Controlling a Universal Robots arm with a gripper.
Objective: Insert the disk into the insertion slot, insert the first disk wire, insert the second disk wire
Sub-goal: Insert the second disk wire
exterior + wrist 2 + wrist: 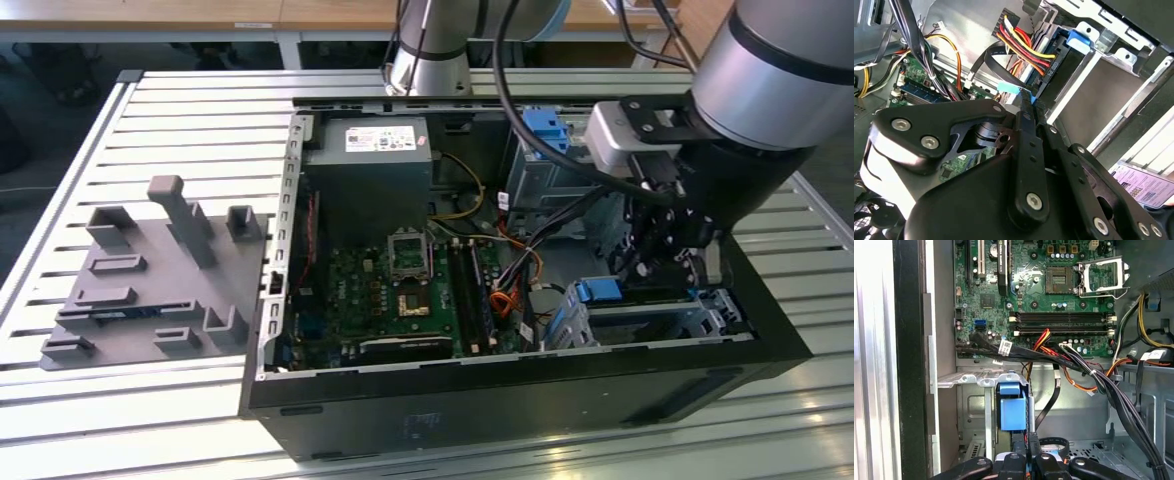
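The disk, shown by its blue caddy end (601,292), sits inside the silvery insertion slot (674,322) at the case's corner on the exterior view's right. Both wrist views show that blue caddy (1079,41) (1013,412) framed by the cage metal (1126,56) (974,410). A red, yellow and black wire bundle (1024,45) runs to the disk's end. A flat black wire (990,56) (1053,400) ends in a teal connector (1009,88) right at my fingertips. My gripper (1026,102) (1028,462) (663,262) is lowered into the case beside the caddy, its fingers pressed together on that connector.
The green motherboard (400,285) covers part of the case floor, with the power supply (367,165) behind it. A taller grey bay with a blue bracket (547,130) stands at the back. Loose cable bundles (1094,377) cross close to the arm. A grey fixture plate (147,285) lies outside the case.
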